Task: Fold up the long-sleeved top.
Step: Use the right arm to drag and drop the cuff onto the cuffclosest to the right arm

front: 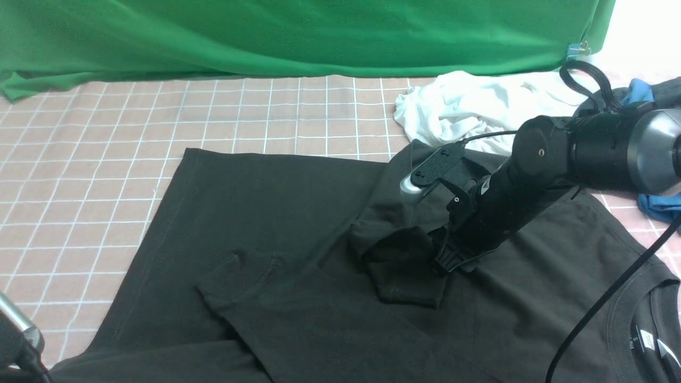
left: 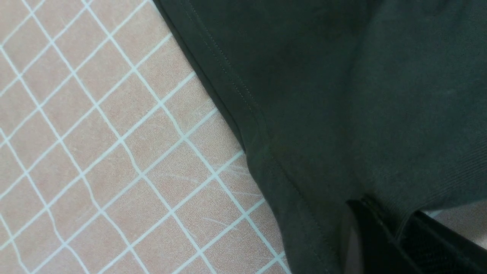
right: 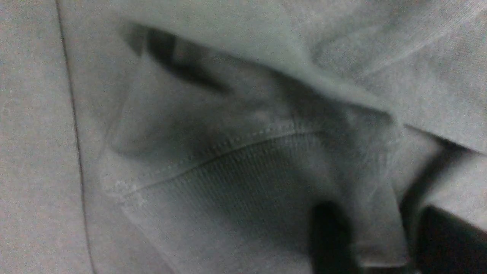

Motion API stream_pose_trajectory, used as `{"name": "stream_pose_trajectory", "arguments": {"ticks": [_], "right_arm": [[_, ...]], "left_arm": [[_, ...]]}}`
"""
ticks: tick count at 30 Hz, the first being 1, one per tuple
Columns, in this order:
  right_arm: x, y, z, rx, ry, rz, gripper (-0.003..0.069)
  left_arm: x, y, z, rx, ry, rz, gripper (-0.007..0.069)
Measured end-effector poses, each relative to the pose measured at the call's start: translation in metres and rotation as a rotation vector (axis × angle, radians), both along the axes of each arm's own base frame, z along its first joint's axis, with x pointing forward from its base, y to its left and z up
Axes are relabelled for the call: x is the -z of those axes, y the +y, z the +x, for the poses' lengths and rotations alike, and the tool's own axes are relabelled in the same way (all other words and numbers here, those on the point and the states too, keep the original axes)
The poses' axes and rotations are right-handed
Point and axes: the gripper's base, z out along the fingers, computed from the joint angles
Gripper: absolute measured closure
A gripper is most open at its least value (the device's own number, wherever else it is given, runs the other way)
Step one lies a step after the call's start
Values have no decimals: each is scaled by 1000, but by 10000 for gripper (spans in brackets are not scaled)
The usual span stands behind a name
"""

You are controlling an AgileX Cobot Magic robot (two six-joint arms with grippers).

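Observation:
The black long-sleeved top [front: 298,213] lies spread over the checked table, its ribbed neck [front: 636,314] at the near right. One sleeve is folded in, and its cuff [front: 399,271] sits bunched on the body. My right gripper [front: 449,266] is down at that cuff. In the right wrist view its fingers [right: 331,236] stand a little apart, with a fold of the ribbed cuff [right: 243,167] between them. My left gripper [left: 392,213] is shut on the other ribbed cuff [left: 437,171] well above the table [left: 95,152]. Only part of the left arm [front: 16,330] shows in the front view.
A crumpled white garment [front: 468,106] lies at the back right, with a blue garment [front: 659,205] and a dark grey one [front: 667,88] behind the right arm. A green backdrop [front: 298,32] closes the far edge. A black cable [front: 601,319] hangs across the top's right shoulder.

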Motion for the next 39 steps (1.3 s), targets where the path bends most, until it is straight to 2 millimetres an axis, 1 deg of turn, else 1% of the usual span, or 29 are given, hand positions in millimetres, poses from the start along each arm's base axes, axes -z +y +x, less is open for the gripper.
{"name": "stream_pose_trajectory", "arguments": {"ticks": [1,2,3,6,7,10,14,16,25,29,31,33,35,36,37,39], "right_arm": [[0,0,0,3,1,1,451],[0,0,0,3,1,1,467],[0,0,0,3,1,1,517],[-1,0,0,10,0,4,597],[-1,0,0,15,3,4,599],[-10,0,-3,34,11,11,604],[-37,-1,-5,32,-34,35,604],[-44,-3,-5,23,-68,30,603],[-45,-4,-3,12,-105,13,556],[-44,-4,-2,15,-113,15,466],[-40,-3,-1,15,-102,10,382],[-37,-3,0,13,-94,4,272],[-38,-3,0,13,-98,5,214],[-38,-3,0,11,-99,5,204],[-43,-2,2,-9,-126,8,182],[-48,0,4,-80,-183,-1,172]], "left_arm": [[0,0,0,0,0,0,587],[0,0,0,0,0,0,587],[0,0,0,0,0,-1,587],[0,0,0,0,0,-3,587],[0,0,0,0,0,-3,587],[0,0,0,0,0,-4,587],[0,0,0,0,-1,-4,587],[0,-1,0,1,-2,-8,587],[0,-2,0,1,-1,-30,587],[0,-2,0,1,-1,-30,587],[0,-2,0,1,-1,-30,587],[0,-2,0,1,-1,-30,587],[0,-2,0,1,-1,-30,587],[0,-2,0,1,-1,-30,587],[0,-2,0,2,0,-30,587],[0,-2,0,2,0,-30,587]]}}
